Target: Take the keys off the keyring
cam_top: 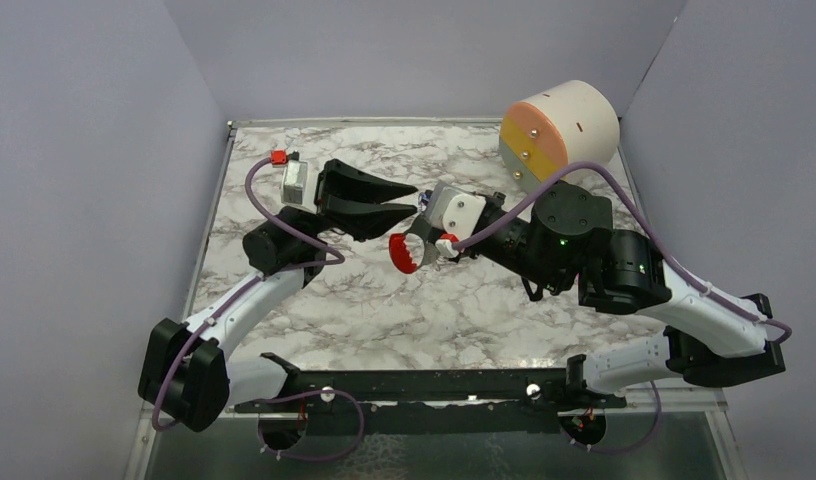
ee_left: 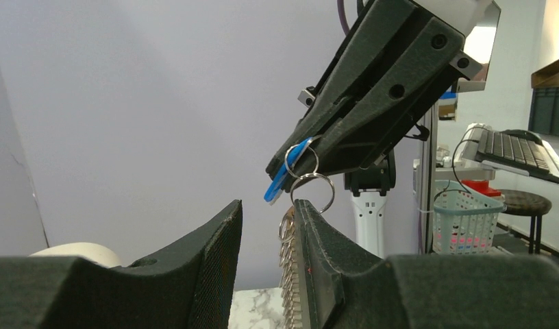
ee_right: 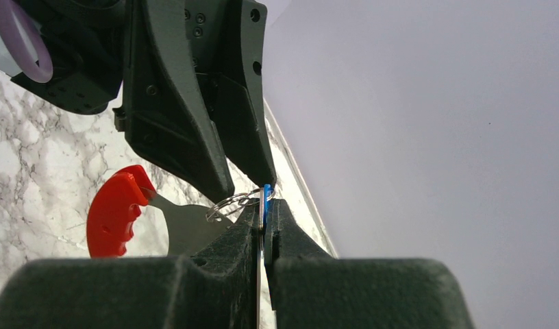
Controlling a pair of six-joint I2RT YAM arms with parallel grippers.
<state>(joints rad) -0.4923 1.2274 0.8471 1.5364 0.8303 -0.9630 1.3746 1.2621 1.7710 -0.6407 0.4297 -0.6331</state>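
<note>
One blue key (ee_left: 280,179) pinched in right gripper (ee_right: 264,212), left gripper (ee_left: 268,205) parted at rings and toothed metal blade, drawer unit (cam_top: 564,125) beyond.

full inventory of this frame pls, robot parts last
small blue-headed metal key: 1, blue, clamped at the tip of the right tool
thin silver split rings: 2, silver, linked, hanging off the blue key
flat silvery-grey toothed metal blade: 1, hanging between the fingers of the left tool
thick red handle of the metal blade: 1, red, just below both tools
round drawer unit: 1, cream with orange and yellow fronts, far right table corner
marble-pattern table: 1, white-grey
left tool: 1, black, open
right tool: 1, black, shut on the blue key
</note>
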